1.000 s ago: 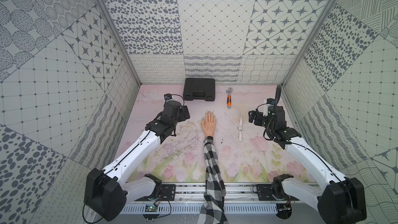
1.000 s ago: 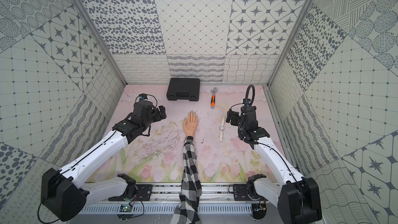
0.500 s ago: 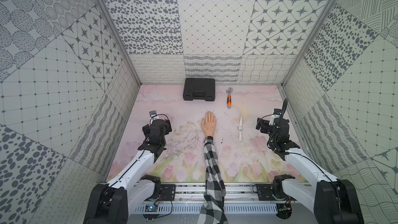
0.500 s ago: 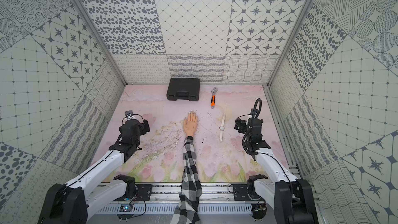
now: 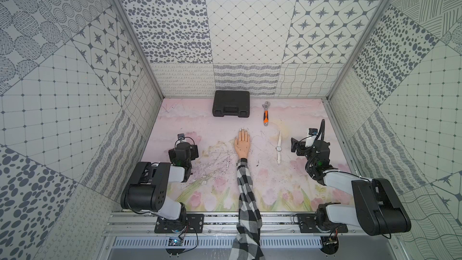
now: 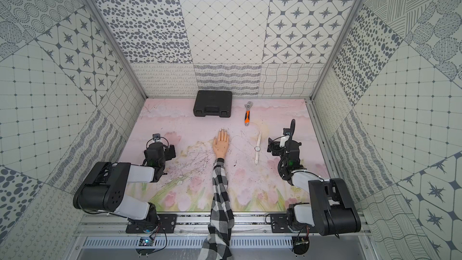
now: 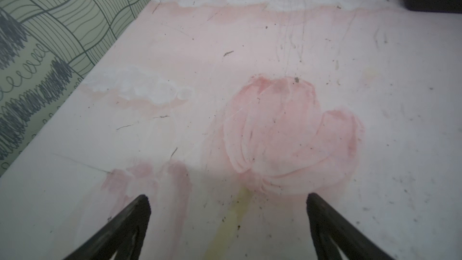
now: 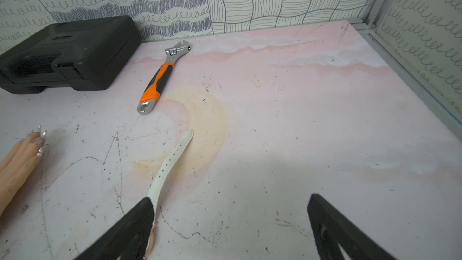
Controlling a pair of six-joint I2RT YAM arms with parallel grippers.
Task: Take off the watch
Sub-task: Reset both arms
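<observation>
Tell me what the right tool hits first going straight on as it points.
Probably the bare table, since the right tool seems tilted downward; nothing lies between its jaws. The watch strap runs beside one jaw, off that line.

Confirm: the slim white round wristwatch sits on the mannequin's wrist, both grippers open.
No: the slim white round wristwatch lies flat on the pink mat beside the mannequin hand, in both top views. The left gripper and right gripper are open.

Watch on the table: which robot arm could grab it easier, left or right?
Probably the right. The watch lies flat just beside the open right gripper, its strap showing in that wrist view. The left gripper, also open, sits beyond the mannequin hand, farther away.
</observation>
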